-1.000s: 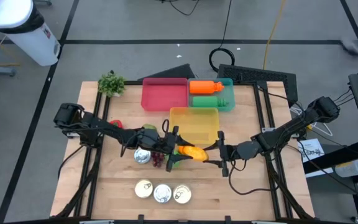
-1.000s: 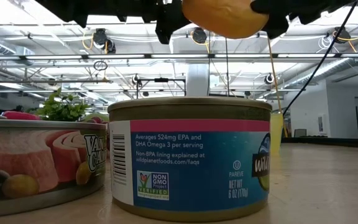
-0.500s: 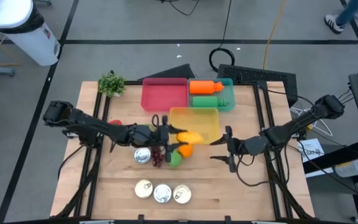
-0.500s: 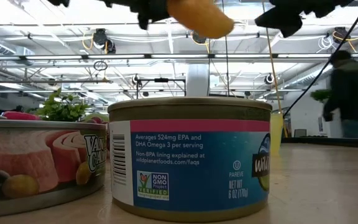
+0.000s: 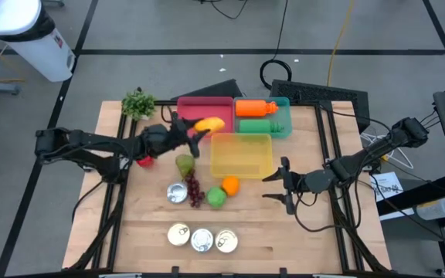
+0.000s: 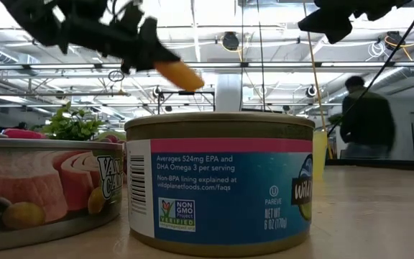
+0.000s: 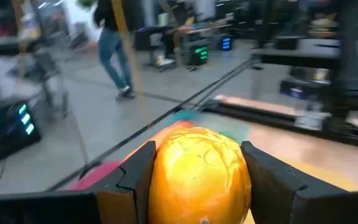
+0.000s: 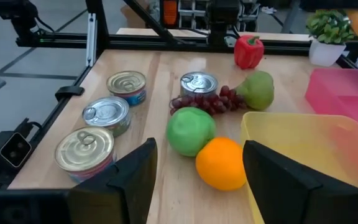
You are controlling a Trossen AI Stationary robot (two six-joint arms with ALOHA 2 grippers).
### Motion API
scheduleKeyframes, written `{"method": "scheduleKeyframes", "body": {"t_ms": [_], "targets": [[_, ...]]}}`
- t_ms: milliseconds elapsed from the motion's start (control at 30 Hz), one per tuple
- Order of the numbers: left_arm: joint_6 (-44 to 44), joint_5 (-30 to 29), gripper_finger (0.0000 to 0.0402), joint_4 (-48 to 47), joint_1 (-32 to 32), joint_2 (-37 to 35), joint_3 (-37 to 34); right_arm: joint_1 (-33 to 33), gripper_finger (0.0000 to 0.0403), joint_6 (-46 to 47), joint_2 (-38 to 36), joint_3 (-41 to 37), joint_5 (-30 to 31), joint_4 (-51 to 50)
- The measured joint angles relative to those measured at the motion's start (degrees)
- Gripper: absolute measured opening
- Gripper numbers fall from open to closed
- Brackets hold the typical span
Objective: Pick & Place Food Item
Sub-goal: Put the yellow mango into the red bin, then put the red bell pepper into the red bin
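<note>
The mango (image 5: 209, 123) is being held in the air by the left gripper (image 5: 194, 130), whose jaws are clamped on it; in the high view it is showing over the near edge of the red bin (image 5: 204, 116), close to the far rim of the yellow bin (image 5: 241, 154). In the left wrist view the mango (image 7: 199, 177) is filling the space between the two dark fingers (image 7: 133, 177), its yellow-orange skin pressing against both. In the low view it is hanging high above the cans (only its tip (image 6: 179, 75) is clear of the gripper there).

The right gripper (image 5: 285, 184) is waiting just right of the yellow bin, jaws standing apart and holding nothing.

On the table near the yellow bin an orange (image 5: 230, 185), a green apple (image 5: 217, 198), a bunch of grapes (image 5: 194, 191), a pear (image 5: 185, 164) and a red pepper (image 5: 144, 159) are lying, with three cans (image 5: 202, 239) nearer the front edge and a fourth beside the grapes. A teal bin (image 5: 266, 118) with an orange bottle (image 5: 255, 107) is sitting beside the red bin, and a small plant (image 5: 138, 103) is standing at the far left corner. A person (image 6: 361, 119) is showing in the room behind
</note>
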Motion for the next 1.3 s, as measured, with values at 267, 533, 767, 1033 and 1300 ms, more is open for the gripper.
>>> {"method": "scheduleKeyframes", "body": {"t_ms": [267,533,767,1033,1300], "targets": [[-3.9,-1.0,0.0196,0.7,9.1,6.6,-2.2,-0.3,0.0215,-1.5,0.0,0.0,0.0,1.4],[-4.3,-2.6,0.0194,0.5,13.5,10.5,-2.2,-0.3,0.0213,-1.4,0.0,-1.7,0.0,3.3],[-11.2,-9.2,0.0276,-0.7,13.6,11.2,-2.2,-0.9,0.0212,-1.7,0.0,-5.7,0.0,10.9],[-10.0,-7.6,0.0361,-1.4,13.0,11.2,-2.2,-1.0,0.0212,-2.5,0.0,-5.8,-0.1,12.2],[-9.1,-1.5,0.0386,-3.6,8.5,4.6,-2.1,-1.0,0.0211,-2.5,0.0,-5.8,-0.2,12.1]]}}
